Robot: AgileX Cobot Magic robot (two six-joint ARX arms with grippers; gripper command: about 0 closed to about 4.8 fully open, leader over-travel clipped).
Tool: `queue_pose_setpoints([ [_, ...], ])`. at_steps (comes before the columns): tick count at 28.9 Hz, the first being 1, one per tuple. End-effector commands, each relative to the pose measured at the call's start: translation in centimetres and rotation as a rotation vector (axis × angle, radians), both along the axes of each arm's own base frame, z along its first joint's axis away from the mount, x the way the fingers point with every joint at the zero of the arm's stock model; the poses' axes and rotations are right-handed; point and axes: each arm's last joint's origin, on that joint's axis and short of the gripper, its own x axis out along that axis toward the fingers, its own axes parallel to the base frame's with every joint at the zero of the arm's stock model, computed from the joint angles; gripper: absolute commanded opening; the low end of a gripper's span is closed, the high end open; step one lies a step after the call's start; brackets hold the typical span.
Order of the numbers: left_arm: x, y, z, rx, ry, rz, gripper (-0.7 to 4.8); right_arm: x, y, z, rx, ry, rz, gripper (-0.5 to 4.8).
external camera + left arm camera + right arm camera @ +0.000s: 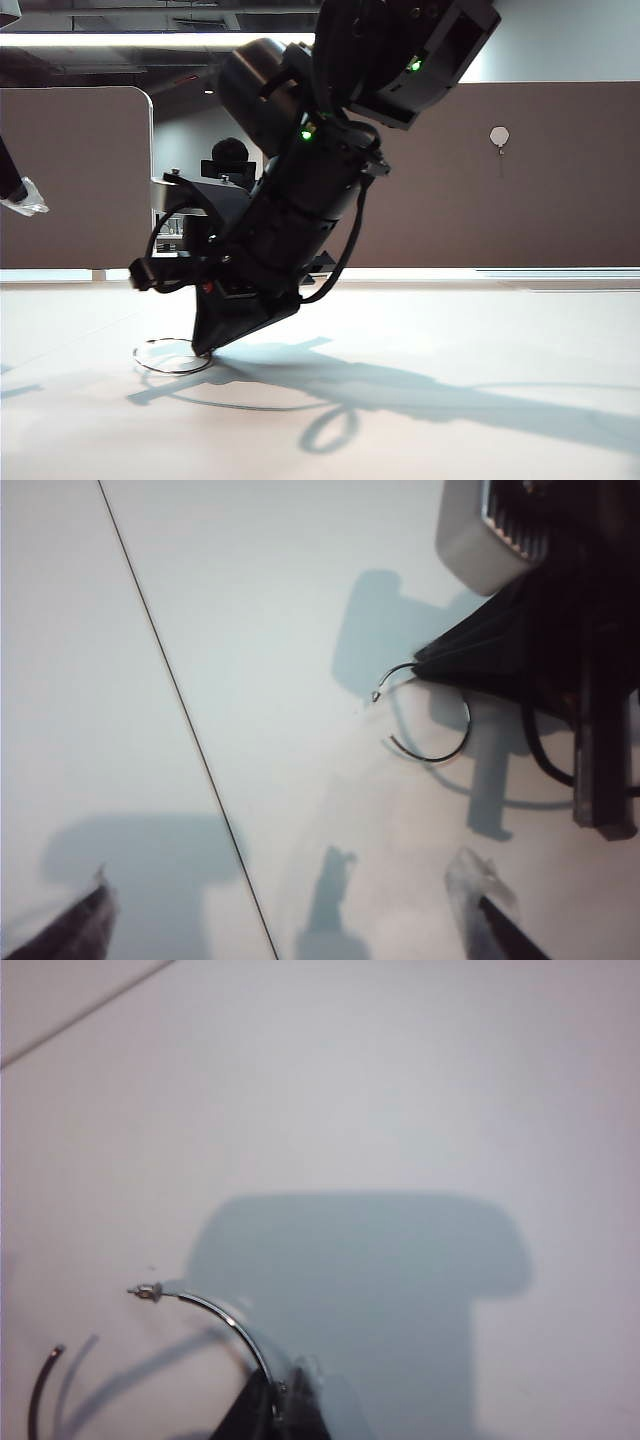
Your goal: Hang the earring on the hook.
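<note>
The earring (165, 372), a thin silver wire hoop, lies on the white table at the left. My right gripper (203, 350) reaches across to it, tilted tip-down, and is shut on the earring's wire. In the right wrist view the wire (225, 1312) curves out of the closed right gripper (282, 1405), ending in a small clasp. The left wrist view shows the earring (467, 720) with the right gripper's dark tip (420, 660) pinching its rim. My left gripper (285, 925) hangs open and holds nothing, at the far left (22, 198). The hook (500, 136), a white hexagonal plate with a thin peg, is on the brown wall at the right.
A brown partition wall (560, 180) stands behind the table. The right arm's black body (300, 200) and its looping cable fill the middle of the exterior view. A thin dark seam (170, 680) runs across the white tabletop.
</note>
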Motion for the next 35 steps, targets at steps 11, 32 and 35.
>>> queue_pose_setpoints([
  [11, 2.0, -0.9, 4.6, -0.211, -0.39, -0.043, 4.79, 3.1, -7.8, 17.1, 0.408, -0.441, -0.235, -0.08],
  [32, 18.7, -6.5, 10.9, -0.265, -0.488, -0.097, 4.79, 21.3, -28.6, 24.1, 0.347, -0.864, -0.788, -0.08],
  [35, 20.0, -7.0, 9.5, -0.261, -0.474, -0.097, 4.79, 24.0, -29.6, 22.1, 0.221, -0.887, -0.771, -0.08],
])
